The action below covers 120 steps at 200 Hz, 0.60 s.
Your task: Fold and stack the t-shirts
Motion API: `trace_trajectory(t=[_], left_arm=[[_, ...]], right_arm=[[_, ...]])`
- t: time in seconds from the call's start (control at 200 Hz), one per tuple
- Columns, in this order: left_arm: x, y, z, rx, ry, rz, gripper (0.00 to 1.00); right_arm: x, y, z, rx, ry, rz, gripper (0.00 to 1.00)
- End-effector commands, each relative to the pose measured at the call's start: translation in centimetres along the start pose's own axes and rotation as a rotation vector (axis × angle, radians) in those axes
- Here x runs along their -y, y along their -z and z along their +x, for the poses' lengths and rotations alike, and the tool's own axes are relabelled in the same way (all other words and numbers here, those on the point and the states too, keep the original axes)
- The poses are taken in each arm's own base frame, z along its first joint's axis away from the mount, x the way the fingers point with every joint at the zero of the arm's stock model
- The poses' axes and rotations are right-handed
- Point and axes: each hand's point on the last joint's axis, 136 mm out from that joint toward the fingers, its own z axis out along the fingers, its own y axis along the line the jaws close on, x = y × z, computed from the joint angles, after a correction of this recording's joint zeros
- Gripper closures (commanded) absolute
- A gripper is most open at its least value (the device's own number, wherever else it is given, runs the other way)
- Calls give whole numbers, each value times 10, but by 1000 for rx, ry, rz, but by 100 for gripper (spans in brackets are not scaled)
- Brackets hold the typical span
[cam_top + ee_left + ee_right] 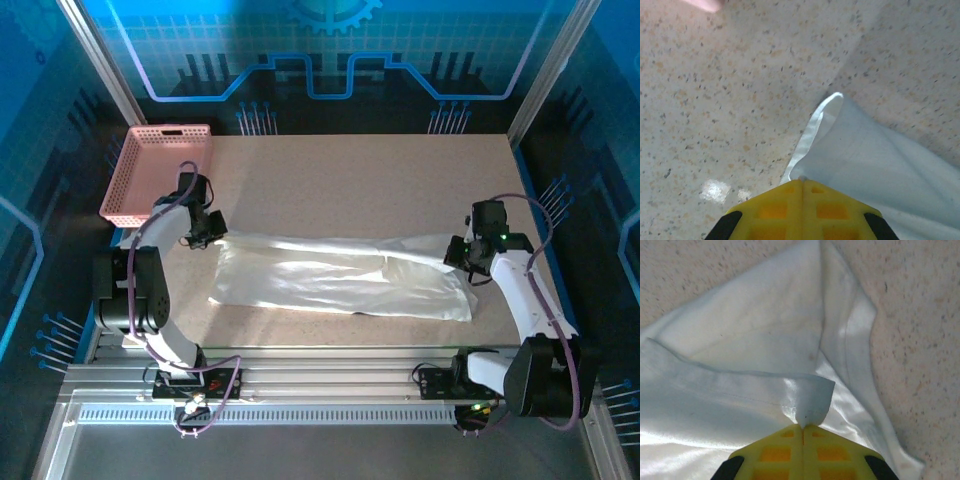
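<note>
t-shirt cut by edges; pink basket blurred

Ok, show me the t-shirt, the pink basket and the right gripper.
t-shirt (330,285), top view, middle of the spread white cloth.
pink basket (160,170), top view, its bare lattice floor.
right gripper (802,426), right wrist view, shut fingertips pinching the t-shirt's edge.

One t-shirt, one basket

White t-shirt stretched flat across table, edge lifted.
</note>
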Motion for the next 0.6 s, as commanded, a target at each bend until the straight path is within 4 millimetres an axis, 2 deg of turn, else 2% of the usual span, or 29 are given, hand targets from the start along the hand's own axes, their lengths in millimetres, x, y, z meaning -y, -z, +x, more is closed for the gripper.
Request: trace_trajectory(t=[0.0, 0.22, 0.345, 0.375, 0.43, 0.46, 0.535, 0.565, 0.595], left_arm=[[-16, 7, 6, 6, 26, -56, 100], [-25, 2, 21, -17, 30, -85, 100], [-30, -11, 34, -69, 50, -105, 100], [-31, -14, 38, -81, 56, -110, 93], [-33, -19, 43, -96, 66, -119, 74], [-33, -21, 44, -99, 72, -121, 65], [-34, -18, 41, -79, 95, -127, 44], [-33, -15, 38, -64, 101, -124, 38], [-29, -10, 33, -48, 105, -113, 33]], right_arm=[[13, 0, 24, -56, -63, 25, 100], [20, -3, 35, -84, -105, 56, 100], [21, -11, 41, -122, -121, 61, 100], [22, -14, 44, -135, -127, 64, 100], [22, -18, 49, -158, -148, 64, 100], [22, -21, 52, -175, -156, 67, 96], [26, -24, 59, -205, -195, 92, 80], [27, -24, 61, -212, -206, 100, 68], [27, -24, 61, -215, -214, 101, 61]])
